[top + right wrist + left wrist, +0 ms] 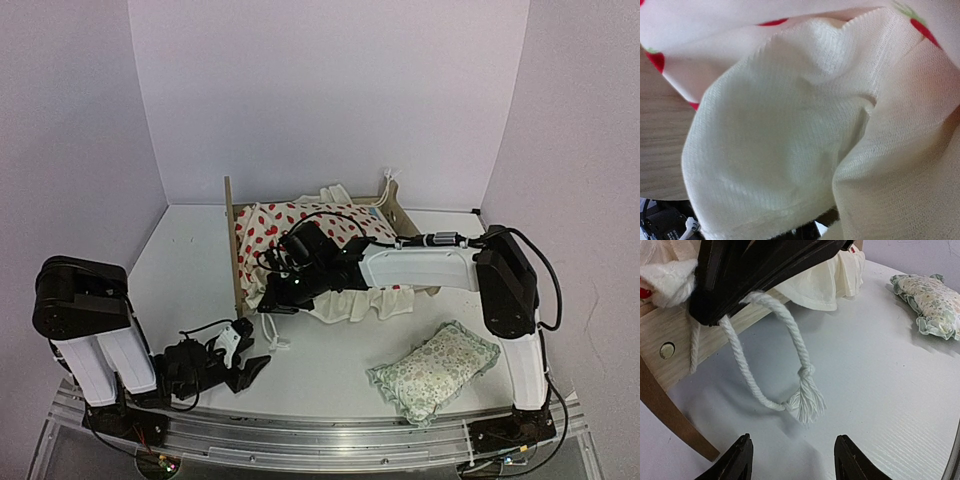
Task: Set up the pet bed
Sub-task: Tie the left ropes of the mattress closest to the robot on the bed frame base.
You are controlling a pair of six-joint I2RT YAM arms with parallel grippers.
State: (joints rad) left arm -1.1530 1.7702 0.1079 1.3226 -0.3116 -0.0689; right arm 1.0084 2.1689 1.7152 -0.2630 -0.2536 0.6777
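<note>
The left gripper sits low over the table with its fingers spread and nothing between them. Straight ahead of it a white rope loop with a frayed knot hangs from the right gripper's closed fingertips; what the loop is tied to is hidden. The right gripper reaches in from the other side and rests on the bed's near left part, closed. Its own camera shows mostly cream cloth pressed close, so I cannot tell whether it pinches that cloth. The bed stands mid-table, just beyond the left gripper and toward the robot's right. Its near left corner is the part closest to that gripper. Its long axis runs roughly side to side across the table, with a wooden end board standing at each end. The cream red-dotted cushion is bunched over the frame and spills over the near rail (so which board is the headboard cannot be told). The right arm is on the bed and the left arm is just short of it. The green floral pillow lies well apart, near the right arm's base. The left arm will probably move next, to reach the rope loop at the right gripper.
</note>
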